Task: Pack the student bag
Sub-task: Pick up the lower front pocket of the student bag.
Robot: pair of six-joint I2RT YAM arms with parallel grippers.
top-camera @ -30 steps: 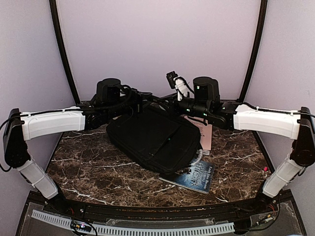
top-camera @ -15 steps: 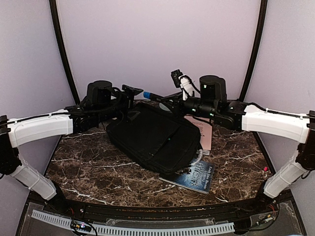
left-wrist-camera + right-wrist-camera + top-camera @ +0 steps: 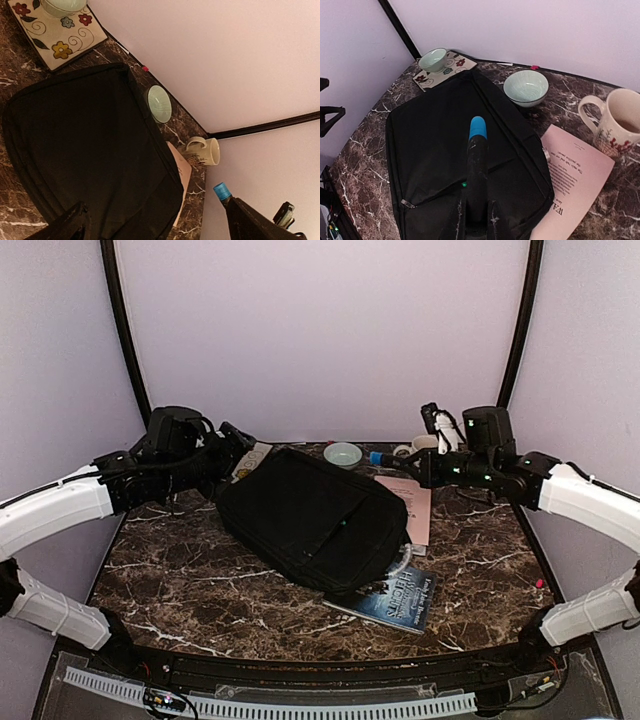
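The student bag (image 3: 310,515) lies flat and zipped shut in the middle of the table, seen also in the left wrist view (image 3: 90,160) and the right wrist view (image 3: 445,150). My right gripper (image 3: 405,462) hangs over the bag's far right corner, shut on a black marker (image 3: 477,172) whose blue cap (image 3: 477,127) points left. My left gripper (image 3: 236,445) hovers over the bag's far left corner, open and holding nothing. Its fingers (image 3: 65,227) stand far apart, with the bag below.
A book (image 3: 395,595) and a pink sheet (image 3: 417,505) stick out from under the bag's right side. Along the back wall are a pale green bowl (image 3: 343,454), a cream mug (image 3: 420,445) and a flowered tile (image 3: 445,67) carrying a small cup (image 3: 433,59).
The two grippers were together over the bag's far edge. My left gripper opened and drew back left. My right arm swung right, keeping the marker.
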